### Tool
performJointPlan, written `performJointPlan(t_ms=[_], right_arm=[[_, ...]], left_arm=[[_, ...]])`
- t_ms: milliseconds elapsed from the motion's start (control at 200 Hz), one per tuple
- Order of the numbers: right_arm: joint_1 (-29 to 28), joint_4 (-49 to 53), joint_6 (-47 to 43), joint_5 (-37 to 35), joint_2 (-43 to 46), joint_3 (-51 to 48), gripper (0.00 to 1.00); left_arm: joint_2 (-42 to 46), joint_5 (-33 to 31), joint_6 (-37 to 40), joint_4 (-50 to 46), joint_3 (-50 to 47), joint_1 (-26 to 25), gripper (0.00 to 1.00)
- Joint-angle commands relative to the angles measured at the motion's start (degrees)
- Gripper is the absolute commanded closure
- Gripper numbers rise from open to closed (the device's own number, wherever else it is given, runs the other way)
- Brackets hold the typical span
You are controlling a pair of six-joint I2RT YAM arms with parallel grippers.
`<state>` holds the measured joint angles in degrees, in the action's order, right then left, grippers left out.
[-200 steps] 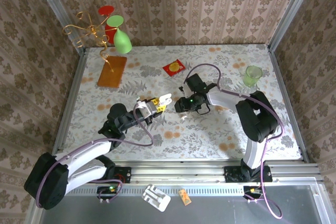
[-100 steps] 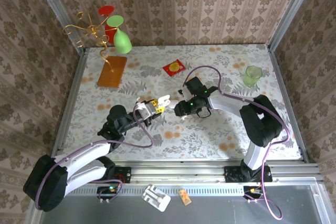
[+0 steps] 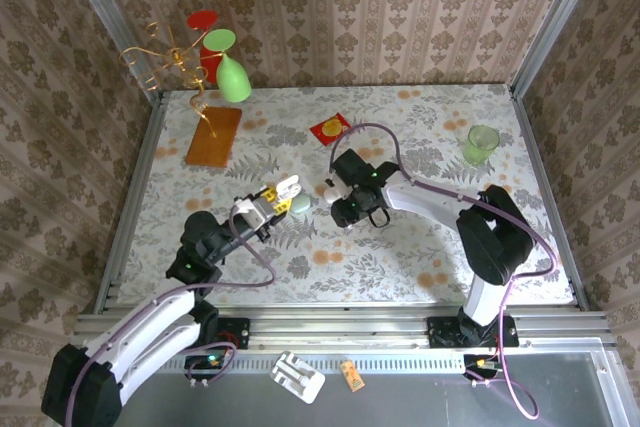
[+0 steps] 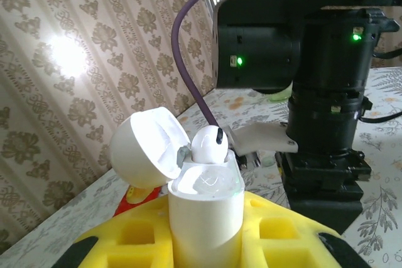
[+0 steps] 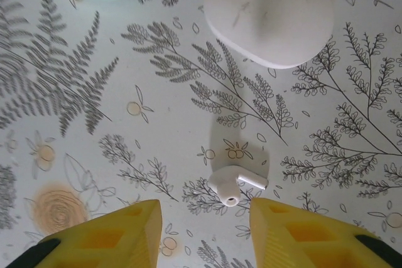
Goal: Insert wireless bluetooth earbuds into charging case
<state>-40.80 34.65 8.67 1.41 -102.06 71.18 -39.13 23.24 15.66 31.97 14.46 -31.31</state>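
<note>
Left gripper [image 4: 204, 236] is clamped on the open charging case [image 4: 207, 208], which stands upright with the seated earbud [image 4: 208, 144] poking out. Right gripper [image 5: 204, 230] is spread and empty over the loose earbud [image 5: 231, 185], near the middle of the table [image 5: 125, 130]. Bud likely light, slick, rolls; pinch across the bulb. Right wrist view gives how it lies; left wrist view gives the case's inside.
</note>
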Motion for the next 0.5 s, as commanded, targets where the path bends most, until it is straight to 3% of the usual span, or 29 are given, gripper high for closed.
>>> performJointPlan(t_ms=[0, 175, 495], right_arm=[[-1.6, 7.7, -3.0, -7.7, -3.0, 3.0, 0.58], [-3.6, 10.9, -4.4, -11.3, -6.2, 6.7, 0.58], [-4.9, 15.4, -6.5, -11.1, -11.8, 12.4, 0.60]], left_arm=[[3.4, -1.0, -1.1, -3.9, -0.2, 0.8, 1.00], [6.1, -1.3, -0.5, -7.5, 0.8, 1.0, 1.00], [6.2, -0.8, -0.3, -7.7, 1.1, 1.1, 1.00]])
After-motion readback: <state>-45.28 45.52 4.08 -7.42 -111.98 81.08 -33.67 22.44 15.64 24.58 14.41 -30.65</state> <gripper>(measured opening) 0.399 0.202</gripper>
